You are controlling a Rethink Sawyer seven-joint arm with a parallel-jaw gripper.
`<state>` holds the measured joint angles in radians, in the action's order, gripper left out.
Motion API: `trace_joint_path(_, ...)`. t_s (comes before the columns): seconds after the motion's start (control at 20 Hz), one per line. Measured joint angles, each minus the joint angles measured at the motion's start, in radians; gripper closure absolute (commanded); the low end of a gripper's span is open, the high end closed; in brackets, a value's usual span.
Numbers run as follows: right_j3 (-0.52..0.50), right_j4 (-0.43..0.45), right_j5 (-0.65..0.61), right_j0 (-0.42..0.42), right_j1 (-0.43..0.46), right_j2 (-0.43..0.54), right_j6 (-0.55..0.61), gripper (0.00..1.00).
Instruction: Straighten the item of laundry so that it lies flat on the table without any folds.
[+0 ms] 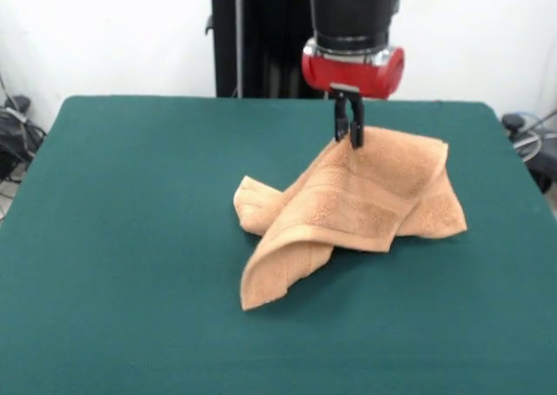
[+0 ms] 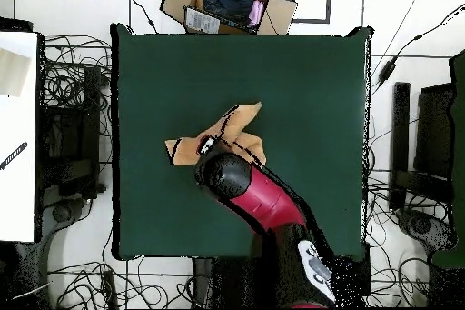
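A: Front view first: where does it stand?
B: On the table point(image 1: 104, 238), the towel point(image 1: 365, 199) sits just right of centre, bunched and folded over itself, one corner trailing toward 7 o'clock. Nowhere near flat.
A: And the gripper point(image 1: 349, 137)?
B: At the towel's 12 o'clock peak, pinched closed on a raised fold.
A: So what's left?
B: I'd say nearly everything: every fold needs spreading out.

Nubbly terry cloth towel point(image 1: 365, 195) on matt, felt-like green table point(image 1: 130, 238)

Crumpled towel point(image 1: 357, 199) on green table point(image 1: 130, 238)
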<state>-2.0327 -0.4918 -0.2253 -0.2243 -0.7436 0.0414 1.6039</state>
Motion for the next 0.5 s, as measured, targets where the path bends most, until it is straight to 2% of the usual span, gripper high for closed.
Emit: trace_joint_path(0.5,0.001,0.044,0.028,-0.015,0.088,0.052,0.000,1.00)
